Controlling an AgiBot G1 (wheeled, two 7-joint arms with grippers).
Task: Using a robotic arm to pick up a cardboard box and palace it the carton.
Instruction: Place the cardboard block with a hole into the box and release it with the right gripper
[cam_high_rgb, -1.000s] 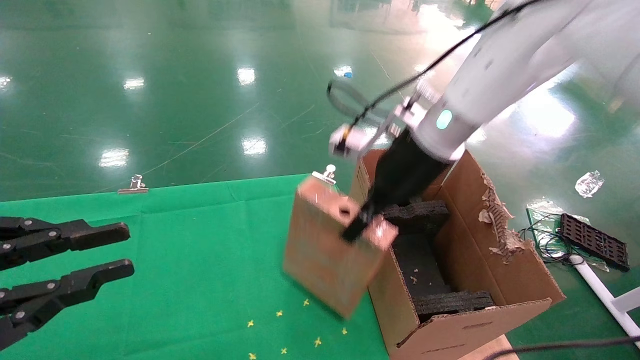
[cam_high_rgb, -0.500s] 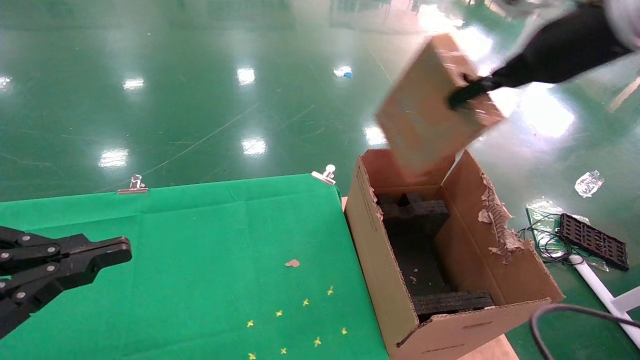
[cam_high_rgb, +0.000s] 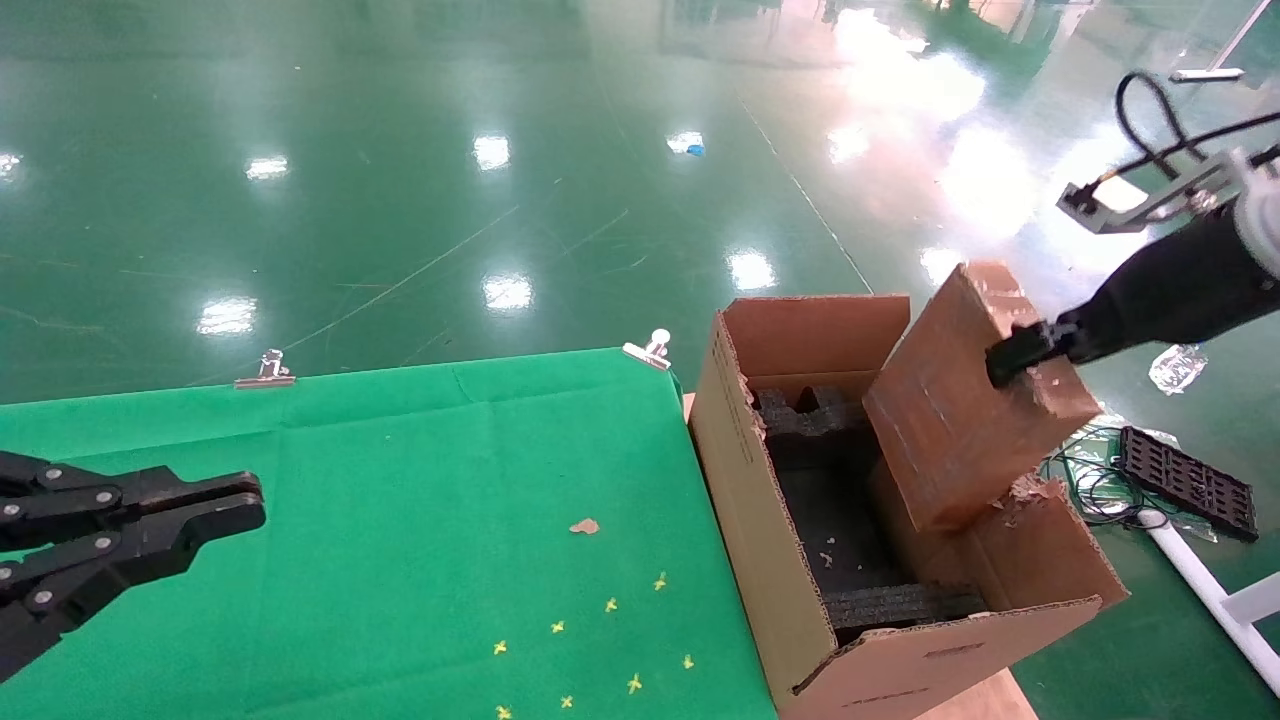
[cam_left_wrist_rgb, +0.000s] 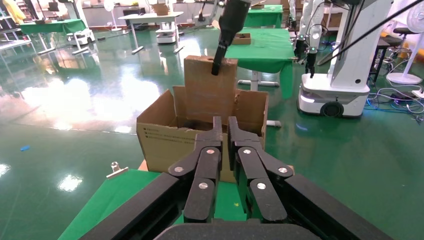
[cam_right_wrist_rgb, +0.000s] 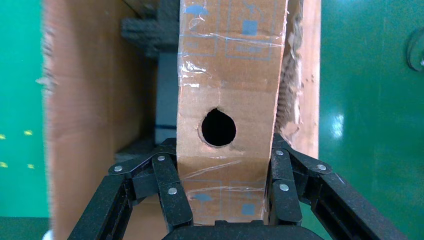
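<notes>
The small brown cardboard box (cam_high_rgb: 950, 430) hangs tilted over the right side of the large open carton (cam_high_rgb: 740, 510), its lower end level with the carton's torn right wall. My right gripper (cam_high_rgb: 1005, 360) is shut on the box's upper end. In the right wrist view the fingers (cam_right_wrist_rgb: 172, 190) clamp both sides of the taped box (cam_right_wrist_rgb: 230, 75) just below its round hole, with the carton wall (cam_right_wrist_rgb: 95, 100) beneath. Black foam (cam_high_rgb: 840, 520) lines the carton's inside. My left gripper (cam_high_rgb: 250, 503) hovers shut and holding nothing over the table's left side, pointing toward the carton (cam_left_wrist_rgb: 165, 145).
A green cloth (cam_high_rgb: 400, 480) covers the table, held by metal clips (cam_high_rgb: 265, 368) at its far edge. A cardboard scrap (cam_high_rgb: 584, 525) lies on it. On the floor to the right are a black tray (cam_high_rgb: 1185, 480), cables and a white bar.
The right arm swung the box high to the right, then lowered it over the carton. The left gripper's fingers closed.
</notes>
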